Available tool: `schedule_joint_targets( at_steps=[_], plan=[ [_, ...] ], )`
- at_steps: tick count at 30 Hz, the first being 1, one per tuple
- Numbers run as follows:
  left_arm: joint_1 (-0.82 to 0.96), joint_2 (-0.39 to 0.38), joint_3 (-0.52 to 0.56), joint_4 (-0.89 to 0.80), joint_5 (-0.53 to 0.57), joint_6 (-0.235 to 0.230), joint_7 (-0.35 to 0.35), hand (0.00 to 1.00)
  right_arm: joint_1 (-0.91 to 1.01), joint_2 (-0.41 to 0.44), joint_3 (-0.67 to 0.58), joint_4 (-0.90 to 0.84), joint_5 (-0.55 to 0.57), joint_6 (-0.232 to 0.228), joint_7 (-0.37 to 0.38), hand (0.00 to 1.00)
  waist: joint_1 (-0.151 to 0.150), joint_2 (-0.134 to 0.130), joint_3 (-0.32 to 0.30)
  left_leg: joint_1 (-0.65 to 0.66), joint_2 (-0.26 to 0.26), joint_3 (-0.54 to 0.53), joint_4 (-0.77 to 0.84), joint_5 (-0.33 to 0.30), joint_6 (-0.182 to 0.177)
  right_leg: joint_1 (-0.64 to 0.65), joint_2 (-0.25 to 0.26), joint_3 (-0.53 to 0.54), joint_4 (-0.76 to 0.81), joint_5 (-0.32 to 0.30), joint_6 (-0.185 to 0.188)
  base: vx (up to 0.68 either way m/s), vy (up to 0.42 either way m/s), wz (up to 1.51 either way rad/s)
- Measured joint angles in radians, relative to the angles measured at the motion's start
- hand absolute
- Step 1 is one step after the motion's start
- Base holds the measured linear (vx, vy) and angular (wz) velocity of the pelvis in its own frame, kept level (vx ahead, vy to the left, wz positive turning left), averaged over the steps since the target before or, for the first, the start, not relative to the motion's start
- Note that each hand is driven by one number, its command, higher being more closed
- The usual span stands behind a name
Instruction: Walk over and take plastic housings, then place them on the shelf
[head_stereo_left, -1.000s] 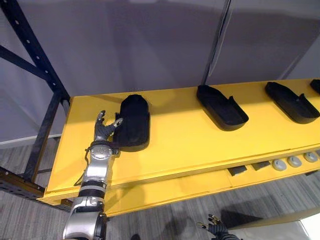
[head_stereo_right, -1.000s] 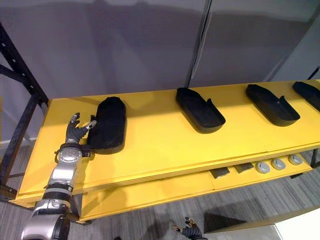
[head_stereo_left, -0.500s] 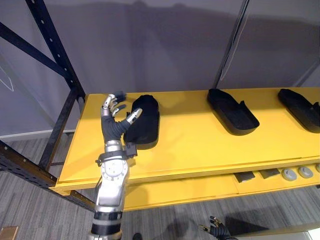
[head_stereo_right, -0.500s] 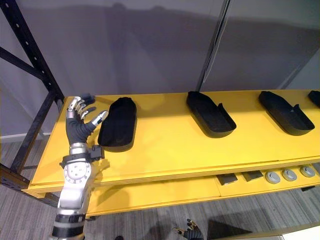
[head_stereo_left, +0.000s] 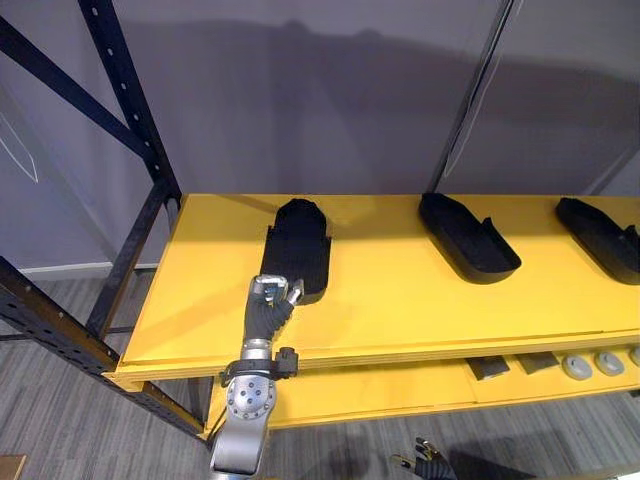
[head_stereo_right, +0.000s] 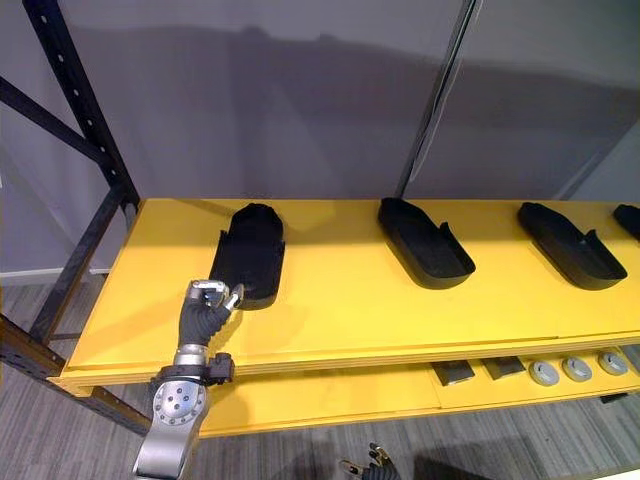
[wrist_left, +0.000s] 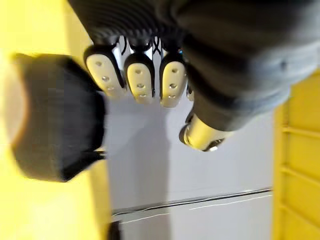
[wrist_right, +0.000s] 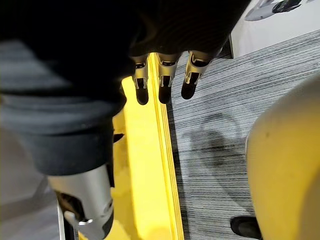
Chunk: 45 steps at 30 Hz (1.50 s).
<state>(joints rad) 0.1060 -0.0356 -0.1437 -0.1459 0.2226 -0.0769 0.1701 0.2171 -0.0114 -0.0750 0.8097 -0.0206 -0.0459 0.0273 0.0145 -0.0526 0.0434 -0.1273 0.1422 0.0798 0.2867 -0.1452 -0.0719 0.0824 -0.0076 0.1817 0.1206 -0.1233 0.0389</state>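
Left hand over the front edge of the yellow shelf, fingers curled in, holding nothing. Plastic housing lies flat on the shelf just ahead of its knuckles, contact unclear; second housing and third housing sit well off to its right. Right hand hangs low, fingers loosely straight, empty.

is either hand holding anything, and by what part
Nothing is held. The left hand is curled empty by the near end of the black plastic housing on the yellow shelf; the right hand hangs open, empty.
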Motion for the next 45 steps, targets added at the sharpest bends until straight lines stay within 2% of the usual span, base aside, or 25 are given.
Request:
schedule_joint_targets(
  at_steps=[5, 7, 12, 17, 18, 26, 29, 39, 42, 45],
  plan=[
    [-0.020, 0.008, 0.001, 0.170, 0.019, 0.024, 0.001, 1.00, 0.016, 0.009, 0.000, -0.010, 0.000, 0.000, -0.001, 0.00, -0.001, -0.001, -0.025, 0.009, 0.011, 0.012, -0.019, 0.010, -0.008, -0.015, 0.011, 0.005, 0.016, 0.000, -0.001, 0.00, -0.012, -0.07],
    [-0.032, 0.017, 0.003, 0.245, 0.019, 0.042, 0.001, 1.00, 0.016, 0.009, 0.000, -0.003, 0.000, 0.000, -0.003, 0.00, -0.002, -0.001, -0.037, 0.026, 0.010, 0.025, -0.055, 0.035, -0.008, -0.022, 0.010, 0.007, 0.018, 0.001, -0.001, -0.01, -0.043, -0.14],
    [-0.124, 0.042, 0.006, 0.358, 0.067, 0.042, 0.004, 1.00, 0.009, 0.010, 0.000, 0.015, 0.000, 0.000, -0.005, 0.00, -0.010, -0.001, -0.055, 0.070, -0.004, 0.034, -0.199, 0.122, -0.008, -0.056, 0.007, 0.010, 0.029, 0.001, -0.002, -0.03, -0.050, -0.01],
    [-0.221, 0.063, 0.032, 0.466, 0.077, 0.046, 0.026, 1.00, -0.021, 0.008, -0.002, 0.050, -0.001, 0.000, -0.005, 0.00, -0.038, 0.001, -0.056, 0.127, -0.020, 0.048, -0.357, 0.218, -0.009, -0.069, 0.005, 0.014, 0.013, 0.006, -0.007, -0.11, 0.000, -0.05],
    [-0.287, 0.088, 0.041, 0.531, 0.089, 0.056, 0.028, 1.00, -0.036, 0.006, -0.001, 0.062, -0.001, -0.001, -0.005, 0.00, -0.061, 0.001, -0.053, 0.126, -0.028, 0.061, -0.378, 0.234, -0.003, -0.083, 0.002, 0.026, -0.015, 0.017, 0.012, -0.25, 0.084, -0.19],
    [-0.383, 0.113, 0.065, 0.600, 0.095, 0.053, 0.041, 1.00, -0.065, 0.008, 0.000, 0.094, -0.002, 0.000, -0.004, 0.00, -0.078, -0.014, -0.042, 0.116, -0.045, 0.062, -0.378, 0.232, -0.002, -0.079, -0.014, 0.031, -0.048, 0.022, 0.021, -0.03, 0.032, -0.02],
    [-0.411, 0.131, 0.079, 0.609, 0.097, 0.055, 0.040, 1.00, -0.073, 0.007, 0.000, 0.097, -0.003, -0.001, -0.003, 0.00, -0.094, -0.017, -0.037, 0.117, -0.045, 0.063, -0.377, 0.232, -0.001, -0.073, -0.014, 0.031, -0.057, 0.027, 0.015, 0.06, 0.006, -0.02],
    [-0.490, 0.166, 0.094, 0.646, 0.096, 0.062, 0.041, 1.00, -0.102, -0.010, 0.021, 0.113, -0.010, -0.001, 0.012, 0.00, -0.113, -0.022, -0.003, 0.132, -0.037, 0.063, -0.374, 0.223, -0.009, -0.047, -0.010, 0.030, -0.077, 0.033, 0.007, 0.02, 0.002, 0.00],
    [-0.478, 0.165, 0.080, 0.616, 0.094, 0.071, 0.040, 1.00, -0.102, -0.018, 0.027, 0.113, -0.010, -0.009, 0.013, 0.00, -0.112, -0.022, 0.001, 0.137, -0.038, 0.062, -0.374, 0.223, -0.008, -0.044, -0.011, 0.029, -0.075, 0.033, 0.007, -0.04, 0.020, 0.00],
    [-0.379, 0.154, 0.065, 0.453, 0.082, 0.067, 0.040, 1.00, -0.102, -0.020, 0.037, 0.106, -0.009, -0.018, 0.013, 0.00, -0.110, -0.023, 0.013, 0.139, -0.039, 0.061, -0.374, 0.223, -0.008, -0.042, -0.013, 0.027, -0.074, 0.033, 0.007, -0.05, 0.023, 0.00]
  ],
)
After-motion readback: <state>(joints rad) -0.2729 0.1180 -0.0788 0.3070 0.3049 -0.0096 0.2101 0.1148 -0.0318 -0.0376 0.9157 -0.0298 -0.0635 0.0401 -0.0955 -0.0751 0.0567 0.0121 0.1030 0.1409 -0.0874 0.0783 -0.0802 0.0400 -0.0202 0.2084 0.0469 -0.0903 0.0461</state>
